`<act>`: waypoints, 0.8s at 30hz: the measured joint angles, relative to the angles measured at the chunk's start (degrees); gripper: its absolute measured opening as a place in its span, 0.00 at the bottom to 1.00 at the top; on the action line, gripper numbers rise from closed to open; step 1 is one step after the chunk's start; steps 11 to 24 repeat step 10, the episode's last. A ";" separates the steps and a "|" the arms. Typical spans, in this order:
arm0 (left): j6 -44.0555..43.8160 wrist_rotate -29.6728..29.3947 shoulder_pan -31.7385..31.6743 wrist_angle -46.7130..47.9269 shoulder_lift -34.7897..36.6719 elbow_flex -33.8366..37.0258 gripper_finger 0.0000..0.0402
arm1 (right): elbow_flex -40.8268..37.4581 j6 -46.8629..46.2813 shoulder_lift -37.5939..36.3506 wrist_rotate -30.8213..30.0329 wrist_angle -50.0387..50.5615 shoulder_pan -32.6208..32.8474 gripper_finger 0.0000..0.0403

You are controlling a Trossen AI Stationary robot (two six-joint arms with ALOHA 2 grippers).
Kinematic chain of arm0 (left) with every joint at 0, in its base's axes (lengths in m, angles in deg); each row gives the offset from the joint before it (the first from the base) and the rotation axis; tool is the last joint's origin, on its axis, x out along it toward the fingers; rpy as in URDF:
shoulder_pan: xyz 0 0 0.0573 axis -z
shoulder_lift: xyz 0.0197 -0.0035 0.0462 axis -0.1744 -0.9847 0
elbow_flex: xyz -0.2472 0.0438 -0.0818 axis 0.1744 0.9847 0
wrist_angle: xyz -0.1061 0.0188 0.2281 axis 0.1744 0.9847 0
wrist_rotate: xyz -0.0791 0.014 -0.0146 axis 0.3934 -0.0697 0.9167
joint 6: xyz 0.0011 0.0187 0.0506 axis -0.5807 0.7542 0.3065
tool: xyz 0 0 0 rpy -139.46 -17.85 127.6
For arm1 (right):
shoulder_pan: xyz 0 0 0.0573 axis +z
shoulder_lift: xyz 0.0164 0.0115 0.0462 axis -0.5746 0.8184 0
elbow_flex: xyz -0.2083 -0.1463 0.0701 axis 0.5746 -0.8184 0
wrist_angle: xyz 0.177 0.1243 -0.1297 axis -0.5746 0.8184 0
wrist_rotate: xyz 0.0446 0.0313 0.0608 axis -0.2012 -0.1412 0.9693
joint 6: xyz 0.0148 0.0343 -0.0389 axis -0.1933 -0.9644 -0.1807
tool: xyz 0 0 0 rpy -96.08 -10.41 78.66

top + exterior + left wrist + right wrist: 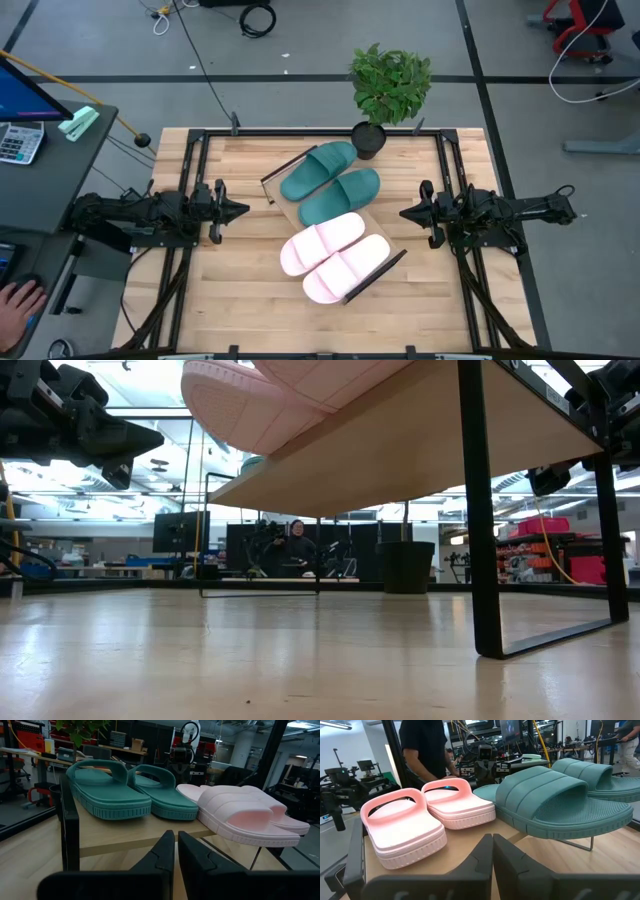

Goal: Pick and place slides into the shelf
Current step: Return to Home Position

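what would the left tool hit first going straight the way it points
Probably the near edge of the shelf, below the teal slides; how high the left tool rides is unclear.

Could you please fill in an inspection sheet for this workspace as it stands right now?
Surface: slatted wooden table, with the shelf set diagonally mid-table.
Job's things: two teal slides and two pink slides, all four side by side on the shelf.
Clutter: potted plant at the table's far edge.
Grippers: left gripper and right gripper both shut, empty, on opposite sides, apart from the shelf.
Cables: black cable coiled on the floor beyond the table.
Surroundings: desk with a calculator; a person's hand beside it.
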 joint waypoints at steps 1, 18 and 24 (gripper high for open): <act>0.02 0.02 0.00 0.01 0.01 -0.01 0.06 | 0.00 0.00 0.01 -0.01 0.00 0.02 0.04; 0.01 0.02 0.00 0.01 0.01 0.00 0.09 | 0.00 0.00 0.01 -0.02 0.00 0.02 0.04; 0.01 0.02 0.00 0.01 0.01 0.00 0.09 | 0.00 0.00 0.01 -0.02 0.00 0.02 0.04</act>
